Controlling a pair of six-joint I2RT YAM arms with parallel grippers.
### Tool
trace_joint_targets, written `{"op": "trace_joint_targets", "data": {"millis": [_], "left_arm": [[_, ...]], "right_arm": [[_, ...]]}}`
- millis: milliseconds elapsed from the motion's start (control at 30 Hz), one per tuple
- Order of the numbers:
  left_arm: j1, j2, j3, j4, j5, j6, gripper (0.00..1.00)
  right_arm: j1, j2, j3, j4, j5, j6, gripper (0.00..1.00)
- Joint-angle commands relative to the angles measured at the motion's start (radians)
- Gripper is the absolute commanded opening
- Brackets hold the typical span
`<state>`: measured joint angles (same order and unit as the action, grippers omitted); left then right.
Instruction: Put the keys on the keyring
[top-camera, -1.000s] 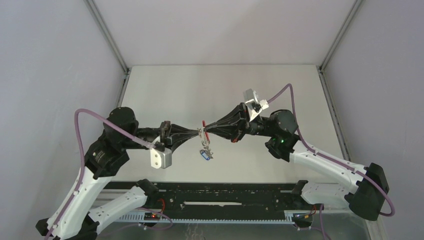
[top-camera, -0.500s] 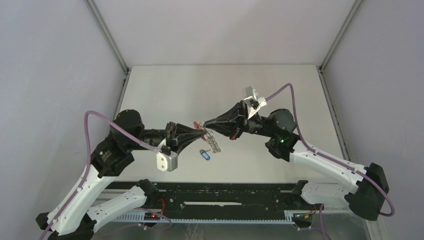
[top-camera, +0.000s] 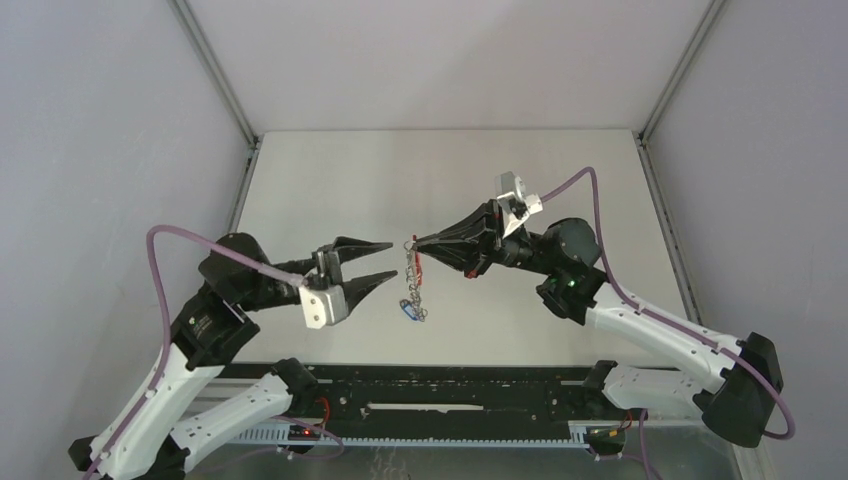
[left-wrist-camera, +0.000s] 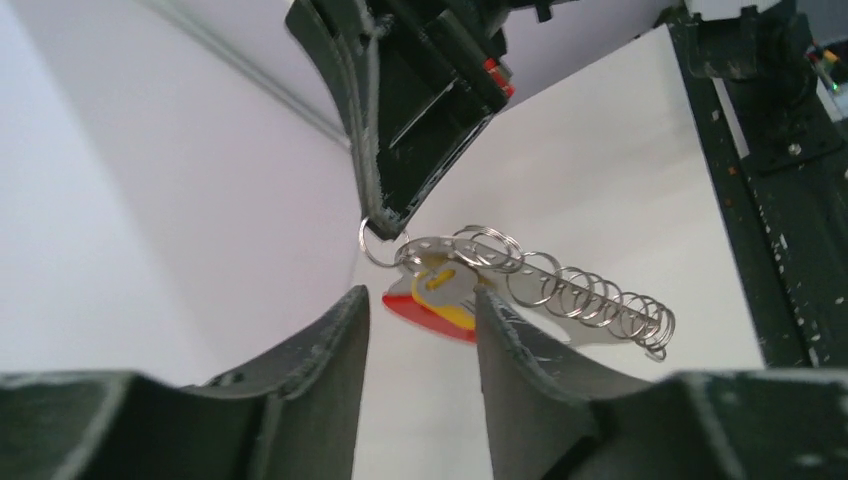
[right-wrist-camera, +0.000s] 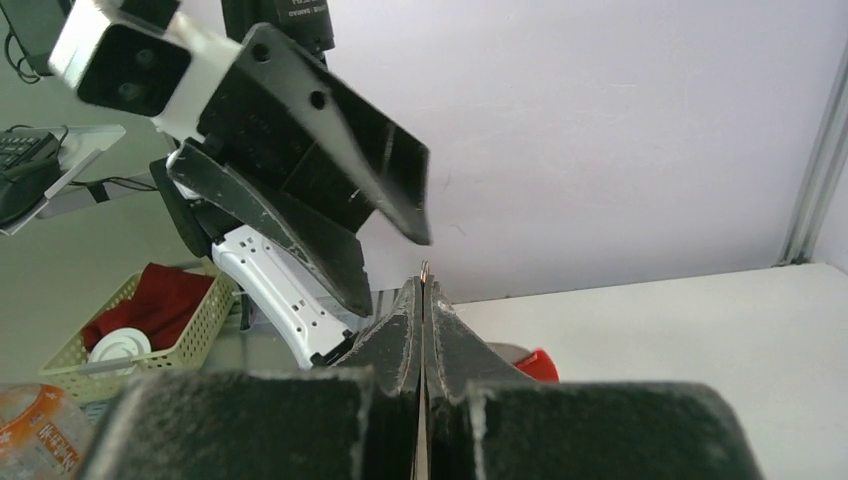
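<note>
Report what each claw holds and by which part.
The right claw is shut on the keyring, pinching a small wire ring at its top end; the rest hangs below. The left claw is open and holds nothing.

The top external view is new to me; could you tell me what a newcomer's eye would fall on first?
The keyring dangling at the centre stands out first, pinched at its top by the shut right claw. Just to its left, the left claw gapes open, aimed at it. A blue key shows at the keyring's lower end; it is not attached.
</note>
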<state>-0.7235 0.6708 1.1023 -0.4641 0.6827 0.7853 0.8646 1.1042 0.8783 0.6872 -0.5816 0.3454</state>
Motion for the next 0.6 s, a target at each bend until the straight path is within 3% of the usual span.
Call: {"op": "trace_joint_targets", "data": {"millis": [0,67,233,367,467,567], "left_arm": [[0.008,0.018,-0.026,0.069,-0.112,-0.223,0.56],[0.011,0.046,0.003,-0.023,-0.083,-0.267,0.79],[0.013,0.082,0.017,-0.128,0.034,-0.412,0.97],[0.012,0.082,-0.082,-0.025,0.001,-0.539,1.00],[0.012,0.107,-0.108,0.022,-0.017,-0.535,0.99],[0.013,0.168,-0.094,0.024,-0.132,-0.503,0.87]], "right_arm": [[-0.007,-0.033,0.042,0.034,-0.016,-0.006,0.00],[-0.007,-0.044,0.042,0.011,0.021,-0.019,0.00],[-0.007,-0.078,0.047,-0.042,0.139,-0.074,0.00],[0.004,-0.072,0.076,-0.069,0.180,-0.100,0.00],[0.019,-0.061,0.094,-0.082,0.196,-0.116,0.00],[0.028,-0.055,0.102,-0.084,0.201,-0.122,0.00]]}}
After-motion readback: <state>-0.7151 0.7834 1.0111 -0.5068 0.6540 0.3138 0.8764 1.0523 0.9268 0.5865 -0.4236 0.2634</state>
